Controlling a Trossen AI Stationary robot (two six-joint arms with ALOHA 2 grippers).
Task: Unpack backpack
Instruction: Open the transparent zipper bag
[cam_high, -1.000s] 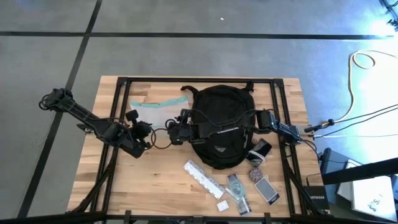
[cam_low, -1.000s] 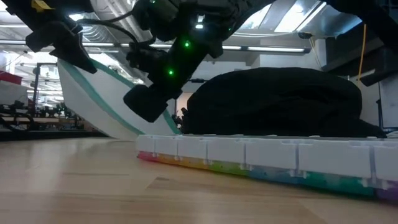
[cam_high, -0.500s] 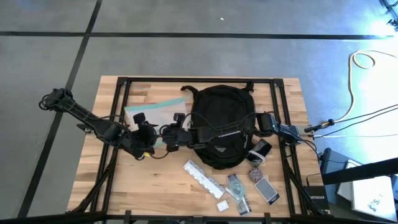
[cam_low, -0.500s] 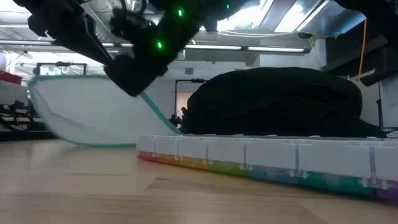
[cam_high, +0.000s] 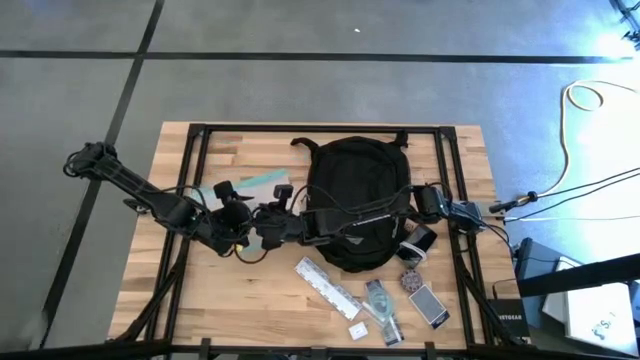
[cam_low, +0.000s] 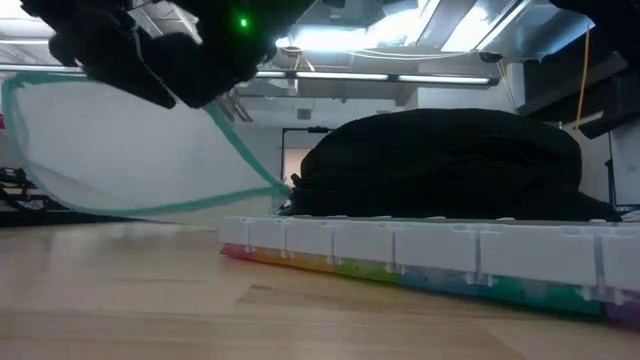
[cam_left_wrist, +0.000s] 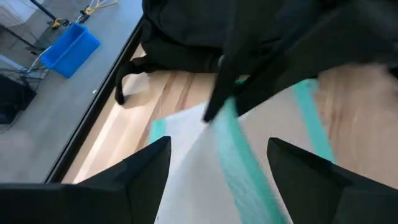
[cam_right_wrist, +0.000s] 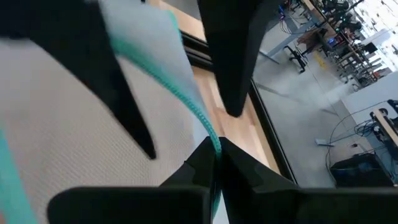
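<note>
The black backpack (cam_high: 358, 195) lies flat in the middle of the table, a dark mound in the low view (cam_low: 440, 165). To its left a clear teal-edged pouch (cam_high: 252, 186) hangs raised above the wood (cam_low: 120, 150). My right gripper (cam_right_wrist: 214, 163) reaches across the backpack and is shut on the pouch's teal edge. My left gripper (cam_left_wrist: 217, 180) stands open at the table's left. Its two fingers are on either side of the pouch (cam_left_wrist: 205, 155) with a gap to each. My right gripper pinches the pouch's teal zip edge (cam_right_wrist: 210, 138) between its two fingers. The fingers come from the table's right, slanting down, over the backpack. The pouch is lifted and spreads away from the fingers nearly level; its low corner (cam_low: 280, 190) sits by the backpack's foot.
Near the front edge lie a long pill organiser (cam_high: 325, 285) with white lids and a rainbow-coloured lower part, a small bottle (cam_high: 380, 305), a phone (cam_high: 428, 305), a watch (cam_high: 410, 282) and a small white box (cam_high: 355, 330). A black frame (cam_high: 195, 150) runs round the tabletop.
My right gripper has risen and gone toward the table's left and near edge, taking the pouch with it. The pouch has swung from a steep slant up to nearly level. My left gripper has opened and let go of the pouch.
</note>
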